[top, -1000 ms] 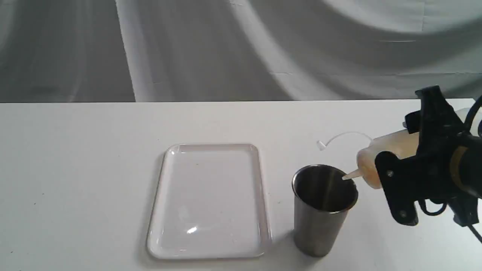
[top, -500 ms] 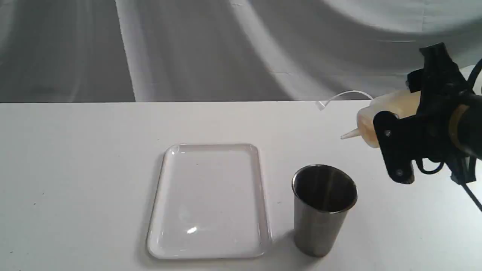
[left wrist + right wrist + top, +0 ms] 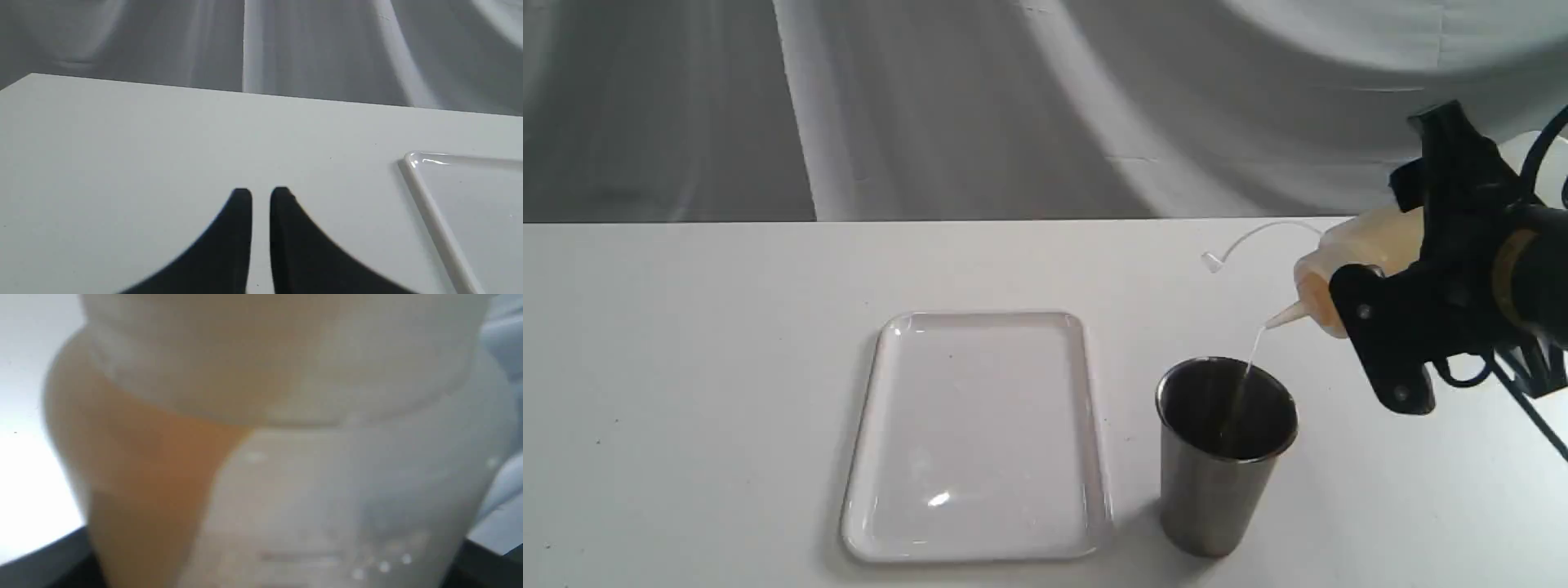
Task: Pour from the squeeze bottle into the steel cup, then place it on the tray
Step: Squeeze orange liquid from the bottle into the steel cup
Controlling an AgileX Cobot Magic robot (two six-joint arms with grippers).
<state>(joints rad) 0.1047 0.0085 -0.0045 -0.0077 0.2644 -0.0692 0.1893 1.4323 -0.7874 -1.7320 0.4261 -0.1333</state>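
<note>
Right gripper (image 3: 1401, 261), at the right edge of the exterior view, clamped across the body of the squeeze bottle (image 3: 1364, 245), one black finger in front of the bottle and the other behind it. The bottle is held well above the table (image 3: 686, 367), lying nearly on its side with the nozzle (image 3: 1286, 314) tipped downward and to the left. The amber liquid is pooled toward the nozzle end. In the right wrist view the bottle (image 3: 261, 457) fills the picture, blurred, with orange liquid on one side of the translucent wall. The tethered cap (image 3: 1213, 261) hangs free on its thin strap, to the left of the nozzle. A fine stream (image 3: 1250, 359) runs from the nozzle tip into the mouth of the steel cup (image 3: 1217, 490), which stands upright on the table below and slightly left of the nozzle; nozzle and rim are apart. The tray (image 3: 980, 315) lies flat just left of the cup, not touching it, with nothing on it. Left gripper (image 3: 260, 196), shown in its own wrist view only: fingers drawn nearly together with a narrow slit between them, holding nothing, well above bare table, with a corner of the tray (image 3: 429, 204) nearby. A grey draped cloth (image 3: 931, 106) forms the backdrop.
</note>
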